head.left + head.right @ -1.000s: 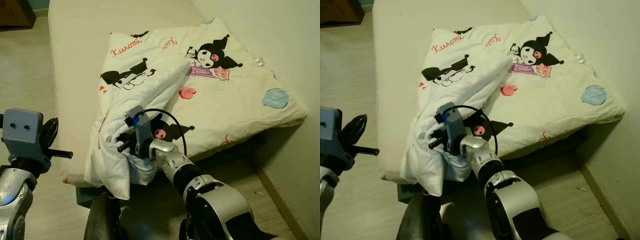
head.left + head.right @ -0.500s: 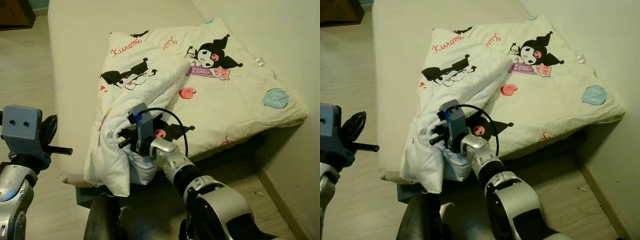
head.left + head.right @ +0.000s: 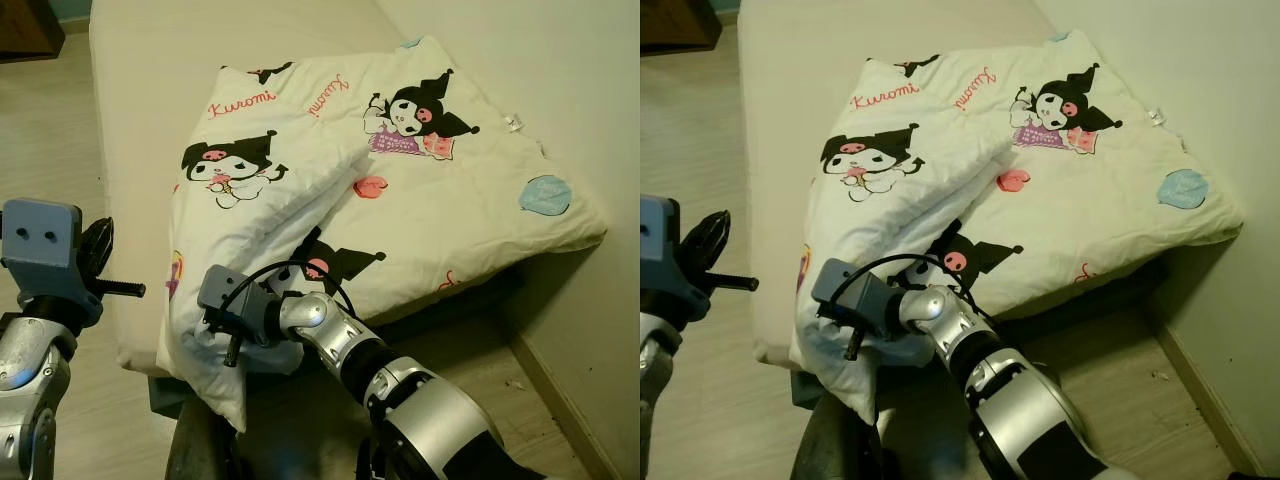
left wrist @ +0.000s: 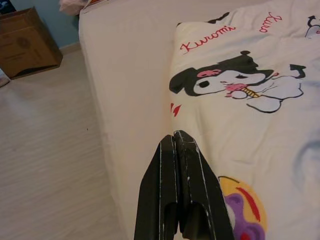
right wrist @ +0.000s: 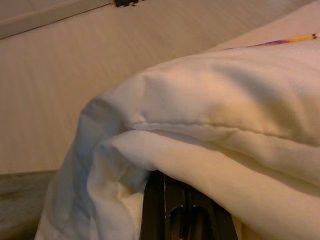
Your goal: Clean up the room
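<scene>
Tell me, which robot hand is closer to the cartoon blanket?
Right. The right gripper is pinching the blanket at its hanging near corner; the left gripper hovers shut, beside the bed's edge, off the blanket.

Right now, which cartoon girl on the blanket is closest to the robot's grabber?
The small one with the pink face, just beyond the right gripper. The other two are printed farther up the blanket.

Silver arms, grey-blue wrist blocks, looped black cable, black jaws

Cream bed (image 3: 150,90) against the wall; cartoon-printed quilt (image 3: 450,190) lies folded across it.
</scene>
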Tool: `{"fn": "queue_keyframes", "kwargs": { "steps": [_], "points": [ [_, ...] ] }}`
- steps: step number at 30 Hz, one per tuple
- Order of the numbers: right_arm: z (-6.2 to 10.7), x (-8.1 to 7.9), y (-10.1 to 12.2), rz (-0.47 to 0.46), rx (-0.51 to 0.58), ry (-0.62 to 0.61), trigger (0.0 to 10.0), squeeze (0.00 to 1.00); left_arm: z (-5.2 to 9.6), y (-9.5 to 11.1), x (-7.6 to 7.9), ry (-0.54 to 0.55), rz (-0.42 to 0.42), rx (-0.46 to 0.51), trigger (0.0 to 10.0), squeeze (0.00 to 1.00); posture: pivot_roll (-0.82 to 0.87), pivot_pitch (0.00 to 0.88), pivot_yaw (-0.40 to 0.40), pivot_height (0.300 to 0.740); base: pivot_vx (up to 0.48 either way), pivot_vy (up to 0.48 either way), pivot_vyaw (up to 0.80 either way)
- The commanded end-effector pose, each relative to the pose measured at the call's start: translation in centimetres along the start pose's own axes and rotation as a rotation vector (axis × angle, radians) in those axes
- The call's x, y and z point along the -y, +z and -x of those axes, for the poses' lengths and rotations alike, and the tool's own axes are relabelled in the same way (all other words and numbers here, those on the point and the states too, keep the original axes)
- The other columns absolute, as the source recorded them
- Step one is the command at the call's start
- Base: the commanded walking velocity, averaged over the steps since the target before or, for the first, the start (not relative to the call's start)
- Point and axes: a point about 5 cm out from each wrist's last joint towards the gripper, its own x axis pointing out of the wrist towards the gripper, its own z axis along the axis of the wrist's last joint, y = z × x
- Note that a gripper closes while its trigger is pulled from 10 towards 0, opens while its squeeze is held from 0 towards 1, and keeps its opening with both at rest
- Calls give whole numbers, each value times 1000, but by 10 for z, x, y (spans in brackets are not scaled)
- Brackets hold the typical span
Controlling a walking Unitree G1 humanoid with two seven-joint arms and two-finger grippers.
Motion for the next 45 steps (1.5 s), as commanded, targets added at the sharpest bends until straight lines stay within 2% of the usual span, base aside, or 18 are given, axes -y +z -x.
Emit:
{"fn": "queue_keyframes", "kwargs": {
  "steps": [1,2,3,4,5,6,8,12,21,23,26,27,30,32,34,35,36,45],
  "points": [
    [-53,-98,33,-261,142,124,10000,47,2,-9,-1,14,7,-32,10000,0,157,332,-42,572,0,0,0],
    [-53,-98,33,-261,142,124,10000,47,2,-9,-1,14,7,-32,10000,0,157,332,-42,572,0,0,0],
    [-48,-78,27,-315,124,24,10000,1000,1,-10,0,14,7,-33,10000,0,153,331,-40,572,0,0,0],
    [-41,-59,20,-332,98,-67,10000,1000,-1,-11,0,12,7,-36,10000,0,145,328,-39,572,0,0,0],
    [-41,-59,20,-332,98,-67,10000,1000,-1,-11,0,12,7,-36,10000,0,145,328,-39,572,0,0,0],
    [-26,-27,4,-278,4,-216,10000,0,-5,-13,3,-3,6,-44,10000,0,131,320,-34,572,0,0,0],
    [-26,-27,4,-278,4,-216,10000,0,-5,-13,3,-3,6,-44,10000,0,131,320,-34,572,0,0,0],
    [23,29,-39,-130,-267,-405,10000,0,-19,-16,10,-44,22,-34,10000,0,100,300,-13,572,0,0,0],
    [89,59,-93,-196,-466,-481,10000,0,-44,-17,25,-116,35,-12,10000,0,50,258,38,572,0,0,0],
    [129,73,-113,-206,-536,-618,10000,0,-56,-19,36,-178,38,-17,10000,0,37,250,54,572,0,0,0],
    [151,85,-114,-169,-513,-748,10000,0,-63,-22,45,-217,54,-30,10000,0,24,245,69,572,0,0,0],
    [160,94,-107,-198,-401,-868,10000,0,-67,-22,53,-242,71,-30,10000,0,24,245,69,572,0,0,0],
    [168,100,-102,-222,-326,-955,10000,0,-70,-22,58,-260,81,-27,10000,0,22,245,71,572,0,0,0],
    [193,113,-91,-239,-164,-1145,10000,0,-83,-27,90,-373,131,-78,10000,0,19,248,72,572,0,0,0],
    [201,116,-88,-236,-131,-1194,10000,0,-86,-29,102,-421,140,-103,10000,0,19,248,72,572,0,0,0],
    [212,120,-83,-231,-81,-1261,10000,0,-91,-31,118,-489,156,-127,10000,176,13,250,78,572,0,0,0],
    [221,124,-78,-220,-42,-1314,10000,0,-95,-33,136,-552,158,-151,10000,1000,6,256,86,572,0,0,0],
    [244,123,-81,-261,-21,-1403,10000,0,-109,-38,195,-728,207,-326,10000,1000,1,283,110,572,0,0,0]
  ]
}}
